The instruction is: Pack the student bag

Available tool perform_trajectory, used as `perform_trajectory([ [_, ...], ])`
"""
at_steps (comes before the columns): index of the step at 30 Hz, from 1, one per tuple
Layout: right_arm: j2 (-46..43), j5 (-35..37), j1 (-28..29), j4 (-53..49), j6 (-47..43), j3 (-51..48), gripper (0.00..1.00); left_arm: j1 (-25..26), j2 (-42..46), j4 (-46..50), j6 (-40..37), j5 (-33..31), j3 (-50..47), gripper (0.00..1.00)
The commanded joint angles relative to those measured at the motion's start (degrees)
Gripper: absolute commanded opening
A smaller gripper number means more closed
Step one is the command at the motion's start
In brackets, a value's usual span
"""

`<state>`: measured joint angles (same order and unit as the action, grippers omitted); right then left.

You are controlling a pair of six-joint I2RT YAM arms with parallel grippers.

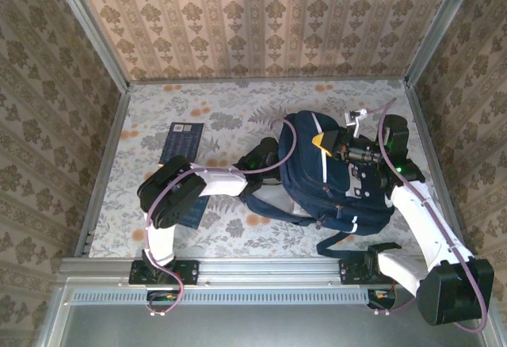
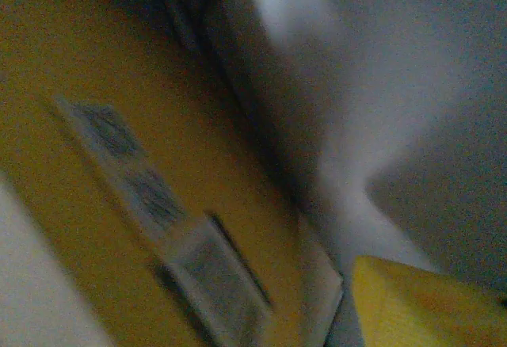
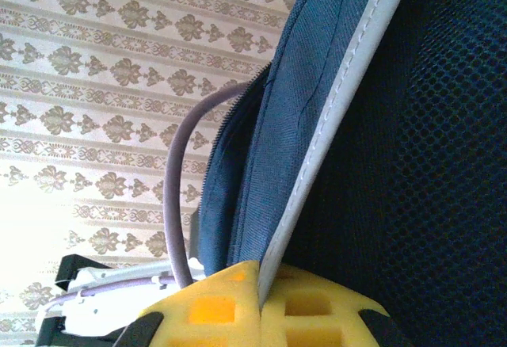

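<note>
The student bag (image 1: pixel 329 181), a large navy-blue backpack with white stripes, lies right of the table's middle. My right gripper (image 1: pixel 321 140) is at its far, open end. In the right wrist view that gripper (image 3: pixel 260 284) is shut on the bag's (image 3: pixel 317 85) white-piped rim, with the yellow fingertips pressed together on it. My left arm (image 1: pixel 230 179) reaches into the bag from the left, and its gripper is hidden inside. The left wrist view is blurred: a yellow-orange flat thing with printed labels (image 2: pixel 158 196), grey lining (image 2: pixel 380 85) and one yellow fingertip (image 2: pixel 420 303). Those jaws are open.
A dark blue book (image 1: pixel 181 142) lies flat on the patterned table (image 1: pixel 198 109), left of the bag. Metal frame posts and wallpapered walls close in the table on three sides. A dark strap (image 1: pixel 348 240) trails off the bag toward the near edge. A purple cable (image 3: pixel 178 181) loops beside the bag.
</note>
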<state>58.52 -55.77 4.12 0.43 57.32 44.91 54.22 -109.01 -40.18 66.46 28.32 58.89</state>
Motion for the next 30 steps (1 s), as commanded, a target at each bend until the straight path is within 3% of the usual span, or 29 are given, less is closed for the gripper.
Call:
perform_trajectory([
  [1, -2.5, -0.8, -0.2, 3.3, -2.0, 1.7, 0.00, -0.8, 5.3, 4.8, -3.2, -1.0, -1.2, 0.73],
  [8, -2.9, 0.2, -1.2, 1.6, -3.2, 1.7, 0.00, -2.4, 12.6, 10.6, -5.3, -1.7, -4.7, 0.84],
  [20, -5.2, 6.9, -2.0, -9.7, -11.1, 2.4, 0.00, -5.8, 23.7, 17.1, -4.7, -2.8, -12.8, 0.84],
  [30, -6.4, 22.8, -0.4, -18.4, -17.1, 0.4, 0.00, -10.1, 48.0, 51.4, -13.8, -17.1, -14.3, 0.84],
])
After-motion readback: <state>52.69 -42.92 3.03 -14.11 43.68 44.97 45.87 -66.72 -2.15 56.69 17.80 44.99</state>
